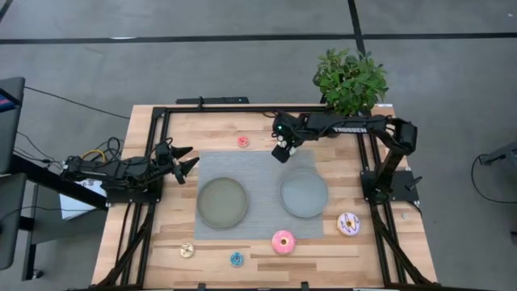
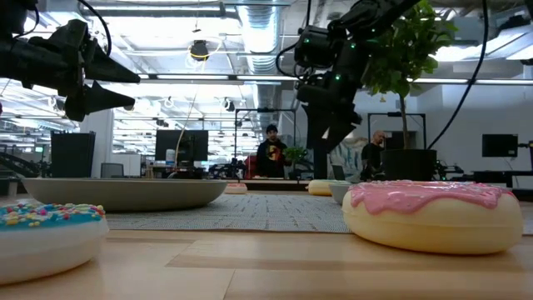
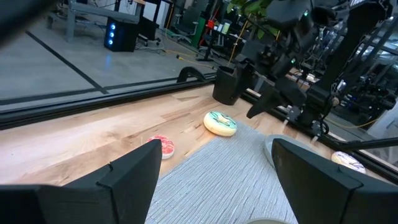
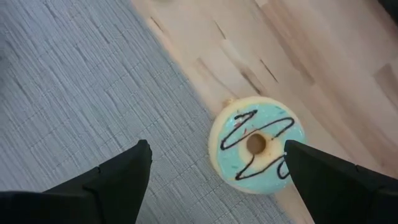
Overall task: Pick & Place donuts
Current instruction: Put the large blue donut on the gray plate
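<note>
A green-iced donut with dark drizzle (image 4: 256,144) lies flat, half on the grey mat's far edge and half on the wood. My right gripper (image 4: 216,149) hangs open above it and points steeply down, its fingers either side and clear of it (image 1: 281,152). In the left wrist view the same donut (image 3: 220,123) sits below that gripper (image 3: 267,102). A tiny red donut (image 1: 242,141) lies on the wood to its left. My left gripper (image 1: 184,160) waits open and level at the table's left side. Two grey-green plates (image 1: 223,202) (image 1: 304,192) rest on the mat.
Along the near edge lie a pink donut (image 1: 283,241), a white-purple sprinkled donut (image 1: 349,224), a tiny cream donut (image 1: 187,250) and a tiny blue donut (image 1: 237,259). A potted plant (image 1: 350,79) stands at the far right corner. People sit in the room beyond the table.
</note>
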`<state>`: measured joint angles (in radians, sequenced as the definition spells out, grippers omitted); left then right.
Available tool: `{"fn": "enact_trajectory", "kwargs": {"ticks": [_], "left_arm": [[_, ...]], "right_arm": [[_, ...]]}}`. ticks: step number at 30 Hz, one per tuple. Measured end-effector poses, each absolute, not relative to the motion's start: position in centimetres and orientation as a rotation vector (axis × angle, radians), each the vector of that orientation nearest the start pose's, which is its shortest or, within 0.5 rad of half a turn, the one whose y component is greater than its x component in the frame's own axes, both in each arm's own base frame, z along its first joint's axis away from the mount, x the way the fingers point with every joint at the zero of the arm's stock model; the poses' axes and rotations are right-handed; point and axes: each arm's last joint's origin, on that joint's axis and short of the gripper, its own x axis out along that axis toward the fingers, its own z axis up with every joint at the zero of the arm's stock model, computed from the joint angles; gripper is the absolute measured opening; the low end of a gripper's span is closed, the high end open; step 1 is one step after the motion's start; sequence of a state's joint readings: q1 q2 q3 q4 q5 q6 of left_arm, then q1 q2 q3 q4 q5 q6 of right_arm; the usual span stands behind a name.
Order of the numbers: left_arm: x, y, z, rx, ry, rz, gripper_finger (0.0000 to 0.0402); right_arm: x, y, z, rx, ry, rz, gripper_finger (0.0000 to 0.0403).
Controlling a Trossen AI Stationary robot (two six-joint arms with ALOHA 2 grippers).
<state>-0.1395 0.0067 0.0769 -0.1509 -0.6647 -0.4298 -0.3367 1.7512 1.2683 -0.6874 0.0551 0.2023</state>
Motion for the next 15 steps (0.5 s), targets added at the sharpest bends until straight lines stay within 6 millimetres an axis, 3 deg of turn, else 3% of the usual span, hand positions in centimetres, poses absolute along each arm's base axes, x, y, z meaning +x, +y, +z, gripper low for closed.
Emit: {"fn": "enact_trajectory", "kwargs": {"ticks": [15], "left_arm": [[8.82, 0.56, 17.56, -0.392, -0.045, 0.529, 0.0298]], "right_arm": [[32.57, -12.25, 21.12, 0.277, 1.169, -0.515, 0.0394]]}}
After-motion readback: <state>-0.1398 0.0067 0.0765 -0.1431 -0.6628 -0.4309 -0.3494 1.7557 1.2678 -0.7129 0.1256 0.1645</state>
